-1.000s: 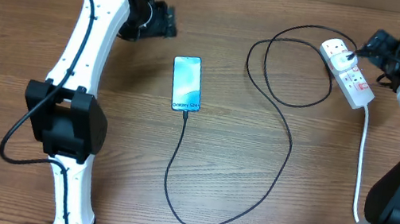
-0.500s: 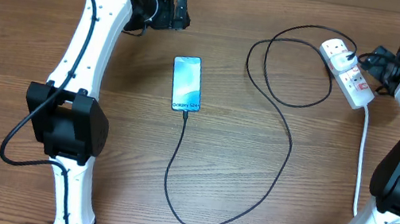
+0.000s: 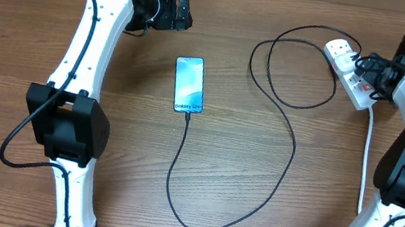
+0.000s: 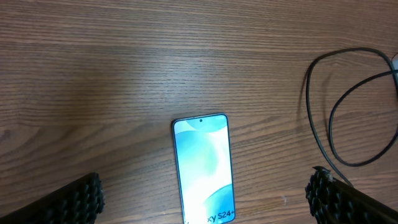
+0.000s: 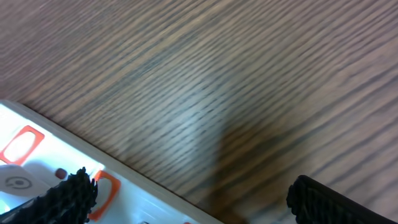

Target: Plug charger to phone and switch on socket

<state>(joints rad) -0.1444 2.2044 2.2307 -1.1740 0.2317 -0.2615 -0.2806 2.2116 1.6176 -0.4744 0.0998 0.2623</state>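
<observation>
Find right gripper (image 3: 365, 72) spread wide, empty, poised over socket (image 3: 366, 97) at far right. Find left gripper (image 3: 177, 13) likewise wide, empty, just beyond phone (image 3: 188, 84). Judge charger (image 3: 291, 156) already seated in lit phone's near end. Cannot tell whether switched on; possibly pending. See nothing obstructing, only white cord (image 3: 366, 156) alongside.

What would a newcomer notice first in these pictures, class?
The lit phone lies at the centre of the table, its light blue screen glowing. From its near end the black charger sweeps in a long loop to the white socket at the far right.
</observation>
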